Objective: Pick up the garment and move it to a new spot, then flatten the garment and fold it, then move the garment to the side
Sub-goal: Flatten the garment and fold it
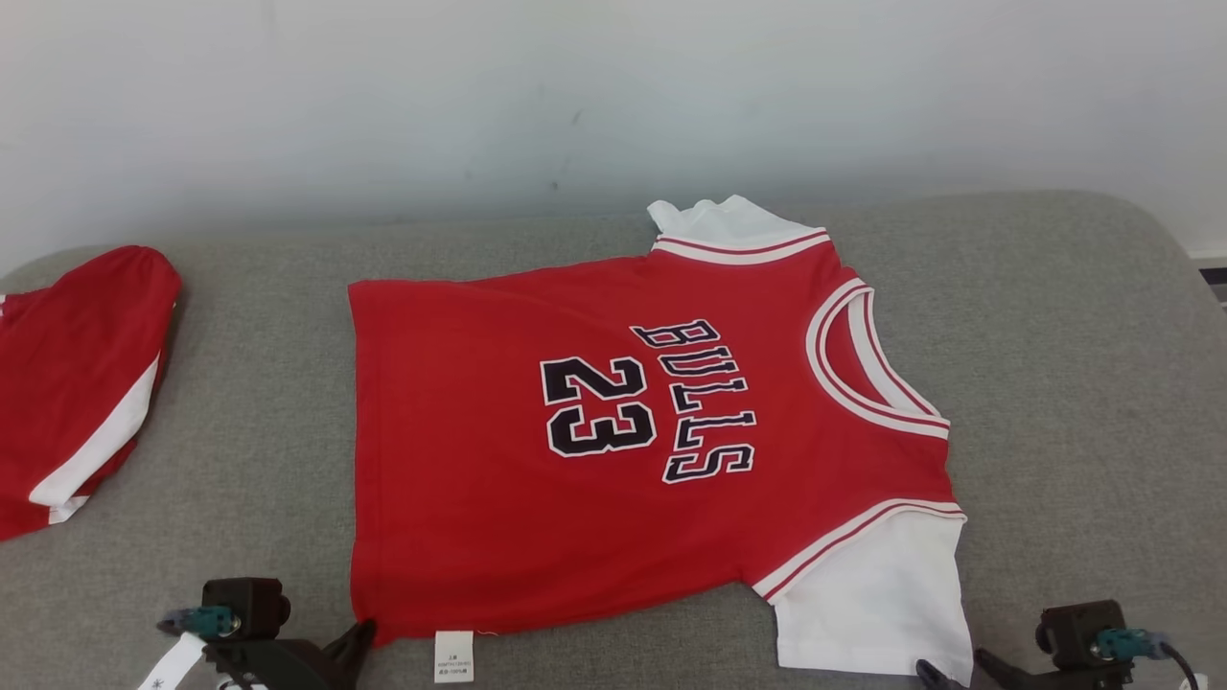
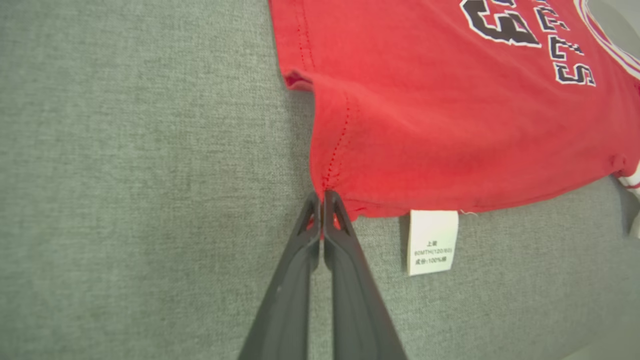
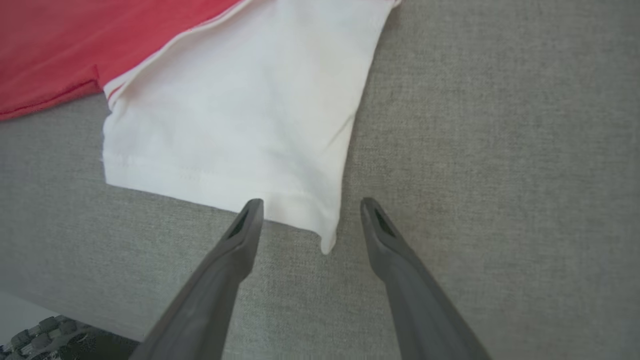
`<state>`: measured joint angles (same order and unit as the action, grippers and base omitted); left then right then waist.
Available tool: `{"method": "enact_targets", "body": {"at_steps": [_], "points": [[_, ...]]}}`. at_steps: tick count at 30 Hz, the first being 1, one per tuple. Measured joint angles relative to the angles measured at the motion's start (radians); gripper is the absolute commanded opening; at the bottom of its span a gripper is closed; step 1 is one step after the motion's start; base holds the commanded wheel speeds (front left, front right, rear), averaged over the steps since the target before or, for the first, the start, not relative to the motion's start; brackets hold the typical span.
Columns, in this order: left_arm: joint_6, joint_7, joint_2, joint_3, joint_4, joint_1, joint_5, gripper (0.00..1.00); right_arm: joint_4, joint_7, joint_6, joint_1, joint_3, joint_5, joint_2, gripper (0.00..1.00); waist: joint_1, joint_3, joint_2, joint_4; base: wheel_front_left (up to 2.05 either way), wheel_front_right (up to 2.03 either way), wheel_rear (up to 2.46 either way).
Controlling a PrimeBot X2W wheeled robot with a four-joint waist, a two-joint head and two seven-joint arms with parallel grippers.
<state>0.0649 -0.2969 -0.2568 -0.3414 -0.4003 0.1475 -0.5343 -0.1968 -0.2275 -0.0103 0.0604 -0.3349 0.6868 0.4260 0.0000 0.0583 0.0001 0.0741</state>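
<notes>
The garment (image 1: 537, 460) is a red jersey with "BULLS 23" in black and white sleeves, spread flat on the grey cushion with its neck to the right. My left gripper (image 1: 362, 634) is shut on the jersey's near left hem corner (image 2: 327, 192), with a little red fabric pinched between the tips (image 2: 322, 200). A white care label (image 2: 432, 242) hangs off the hem just to the right of it. My right gripper (image 3: 310, 210) is open, its fingers straddling the near corner of the white sleeve (image 3: 250, 115). That corner (image 3: 327, 245) lies between the tips.
Another red garment with a white stripe (image 1: 72, 383) lies at the cushion's left end. The grey cushion (image 1: 1083, 383) is bare to the right of the jersey. A pale wall (image 1: 613, 96) rises behind. The cushion's near edge (image 3: 60, 310) drops away below my right gripper.
</notes>
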Motion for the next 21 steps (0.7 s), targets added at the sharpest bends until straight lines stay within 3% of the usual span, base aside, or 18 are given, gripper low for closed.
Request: {"method": "enact_targets", "body": {"at_steps": [5,6,7,8,17,21], "points": [[0.007,0.017,0.01,-0.002,-0.015,0.004,0.0,0.0,-0.029,-0.047,-0.007,-0.008,-0.019,0.006,-0.014,1.0,0.0,0.01,0.0,0.01,0.0,0.0,0.0],[0.007,0.018,0.012,-0.004,-0.017,0.004,0.0,0.0,-0.033,-0.052,-0.007,-0.012,-0.022,0.005,-0.012,0.76,0.0,0.011,0.0,0.012,0.0,0.0,0.0],[0.007,0.02,0.013,-0.004,-0.02,0.005,0.0,0.0,-0.038,-0.055,-0.008,-0.015,-0.022,0.005,-0.012,0.26,0.0,0.013,0.0,0.014,0.0,0.0,0.0],[0.007,0.026,0.015,-0.005,-0.024,0.005,0.0,0.0,-0.044,-0.063,-0.008,-0.019,-0.024,0.005,-0.011,0.0,0.0,0.014,0.0,0.015,0.0,0.0,0.0],[0.016,0.061,0.016,0.007,-0.051,0.008,-0.002,0.0,-0.051,-0.072,-0.002,-0.041,-0.011,0.012,-0.01,0.0,0.0001,0.015,0.0,0.021,0.0,0.0,0.0],[0.016,0.075,0.003,0.016,-0.064,0.006,-0.002,0.0,-0.03,-0.065,0.011,-0.04,0.034,0.069,-0.008,0.0,0.0001,-0.002,0.0,0.017,0.0,0.0,0.0]]}}
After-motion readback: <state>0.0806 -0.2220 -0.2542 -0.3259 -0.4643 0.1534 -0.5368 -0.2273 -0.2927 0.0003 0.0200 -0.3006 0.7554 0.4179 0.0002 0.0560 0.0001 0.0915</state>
